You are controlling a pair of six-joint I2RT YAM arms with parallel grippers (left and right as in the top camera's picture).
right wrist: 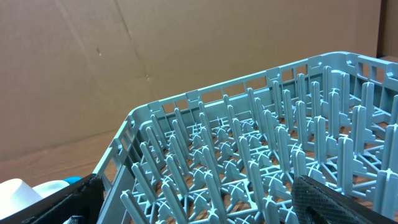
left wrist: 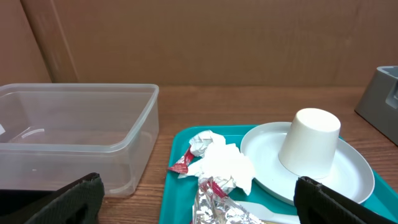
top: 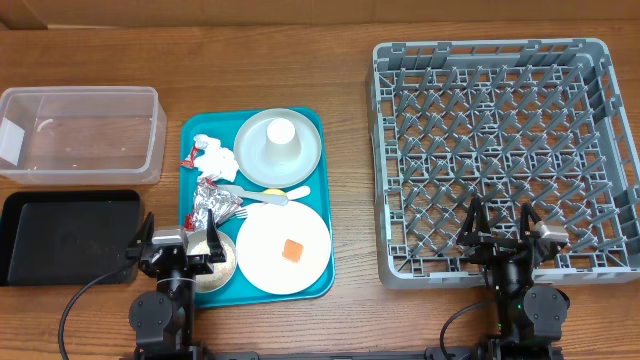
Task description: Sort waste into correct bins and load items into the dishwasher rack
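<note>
**Across the wooden table point(top: 350, 60), from left to right**

Far out at 10 o'clock sits the clear plastic rectangular tub point(top: 150, 100). Just nearer than it, at 8 o'clock, lies the shallow black rectangular tray point(top: 60, 240).

The left gripper point(top: 178, 238) hangs at 7 o'clock, its jaws spread wide and gripping nothing. One finger is by the black tray's right edge. The other is over the white bowl point(top: 235, 262) of loose white rice point(top: 215, 272), which sits in the 7 o'clock corner of the flat teal serving tray point(top: 200, 125).

On that teal tray:
- Crumpled white napkins point(top: 218, 160) and small red-and-white wrappers point(top: 190, 158) lie at 10 o'clock.
- Crumpled silver foil point(top: 208, 205) lies at 9 o'clock, just nearer than the napkins.
- The round pale grey-green plate point(top: 255, 155) fills 1 o'clock, with the small white cup point(top: 281, 133) upside down on it.
- A pale piece of cutlery point(top: 250, 192) lies across the middle with a touch of yellow beside it; I cannot tell which piece it is.
- The round pinkish white plate point(top: 260, 250) sits at 5 o'clock, carrying the small orange food cube point(top: 292, 250).

At 3 o'clock on the table stands the large square grey plastic dishwasher rack point(top: 490, 48). The right gripper point(top: 500, 225) hovers at 5 o'clock over the rack's near wall, jaws likewise wide apart and empty.
</note>
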